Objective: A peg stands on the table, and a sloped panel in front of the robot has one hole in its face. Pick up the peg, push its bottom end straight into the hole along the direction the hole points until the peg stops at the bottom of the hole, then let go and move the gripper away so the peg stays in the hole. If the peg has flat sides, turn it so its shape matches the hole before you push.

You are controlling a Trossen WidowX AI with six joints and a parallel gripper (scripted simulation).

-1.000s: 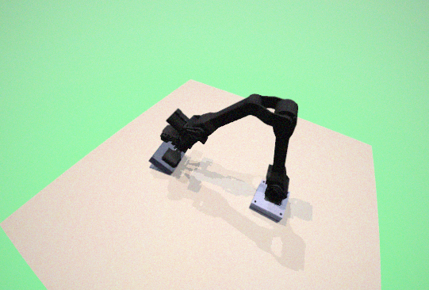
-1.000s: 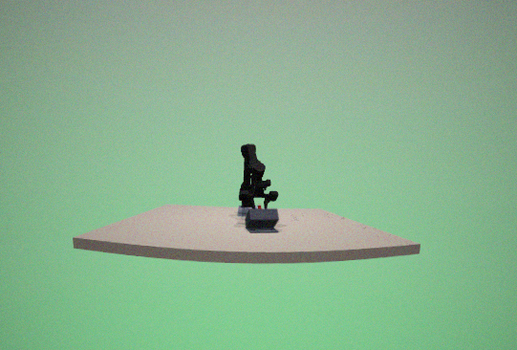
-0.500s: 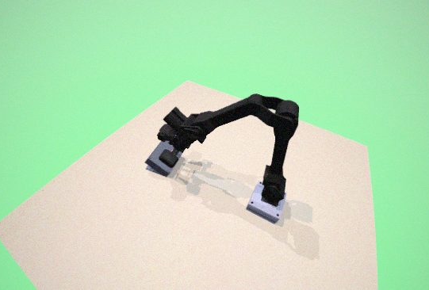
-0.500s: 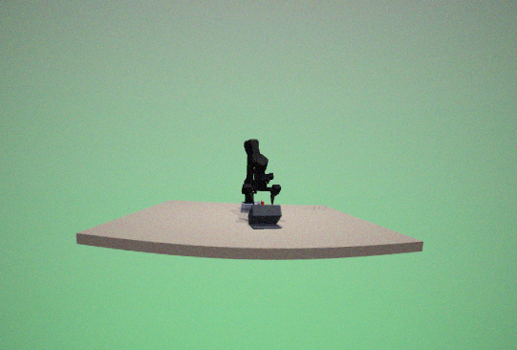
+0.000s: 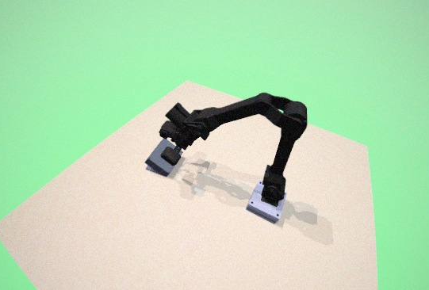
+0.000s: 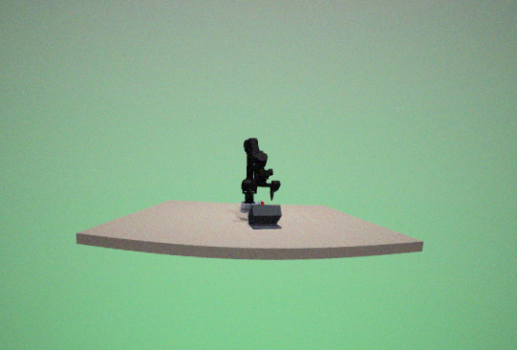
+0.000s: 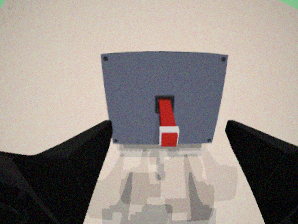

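Observation:
The sloped blue-grey panel stands on the table. In the wrist view, the red square peg has its bottom end in the dark square hole and sticks out of the face towards the camera. A white band surrounds its red top end. Dark hole shows at the left of the peg and above it; how deep the peg sits cannot be told. My gripper is wide open and empty, with one finger on each side of the peg, apart from it. The top view does not show the peg.
The arm reaches from its pale base plate to above the panel. The panel's face has a small dark screw spot at each corner. Shadows of the arm and fingers fall on the table.

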